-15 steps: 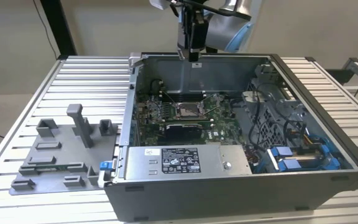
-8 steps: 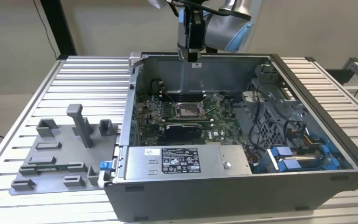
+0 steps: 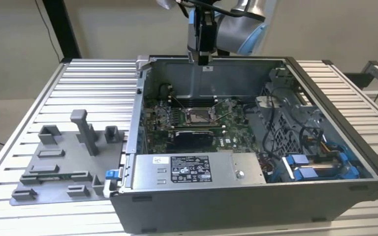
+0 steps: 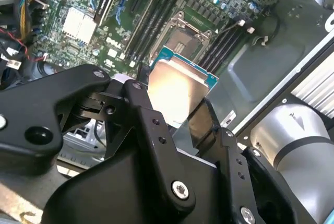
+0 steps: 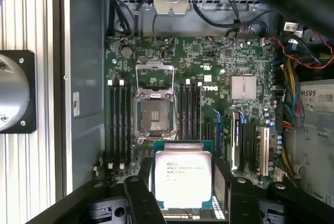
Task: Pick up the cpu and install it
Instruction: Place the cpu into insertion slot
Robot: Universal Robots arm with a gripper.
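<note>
The black gripper (image 5: pixel 183 187) squeezes the cpu (image 5: pixel 182 179), a small flat square chip with a shiny silver top, in the air, well apart from the dark square socket (image 5: pixel 153 117).

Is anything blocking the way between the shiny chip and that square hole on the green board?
Nothing visible does. The gripper holds the cpu over the open case, and the socket lies uncovered, its metal frame flipped back.
</note>
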